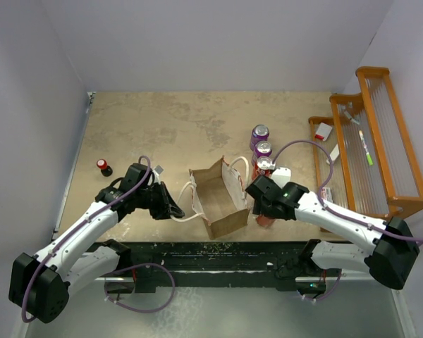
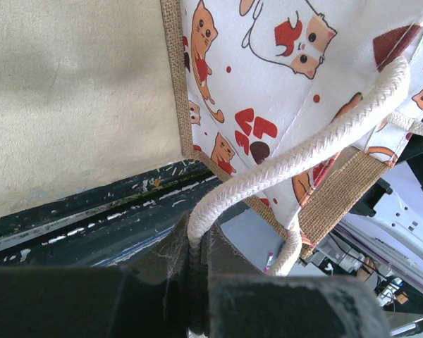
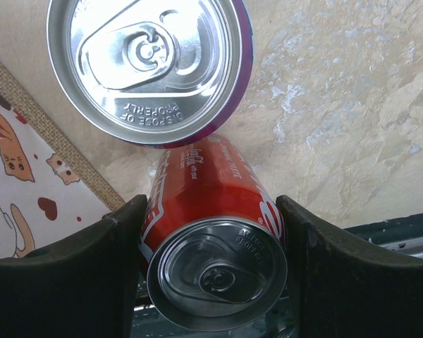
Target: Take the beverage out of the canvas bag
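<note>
The canvas bag stands open in the middle near the front edge; its inside looks empty from above. Its cat-print side shows in the upper right of the left wrist view. My left gripper is left of the bag, shut on its white rope handle. My right gripper is just right of the bag, outside it. It is shut on a red cola can, one finger on each side. A bit of the red can shows under it. I cannot tell whether the can rests on the table.
Three more cans stand in a row behind my right gripper: two purple ones and the nearest, close above the red can in the right wrist view. A small red-capped bottle stands at the left. A wooden rack lines the right side.
</note>
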You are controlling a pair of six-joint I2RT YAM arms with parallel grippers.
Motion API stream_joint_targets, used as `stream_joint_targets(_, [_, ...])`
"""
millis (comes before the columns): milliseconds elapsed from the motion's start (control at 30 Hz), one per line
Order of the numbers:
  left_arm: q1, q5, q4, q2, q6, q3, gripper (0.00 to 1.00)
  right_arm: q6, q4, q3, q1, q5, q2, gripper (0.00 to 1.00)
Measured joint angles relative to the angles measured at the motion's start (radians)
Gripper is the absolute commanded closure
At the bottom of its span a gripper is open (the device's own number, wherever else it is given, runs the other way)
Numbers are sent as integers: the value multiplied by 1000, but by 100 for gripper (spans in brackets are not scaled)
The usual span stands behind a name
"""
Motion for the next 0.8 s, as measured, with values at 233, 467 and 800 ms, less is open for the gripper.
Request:
stream_joint_targets(233, [0, 1, -1, 1, 0, 0, 86, 10, 21, -24, 0, 11, -28, 54])
stream_joint_targets(467, [0, 7, -7, 2, 2, 2, 68, 10, 29, -31, 0, 5, -43, 37])
stream_joint_targets(800, [0, 14, -34, -11, 18, 29, 26, 10, 51, -43, 0, -12, -91, 19])
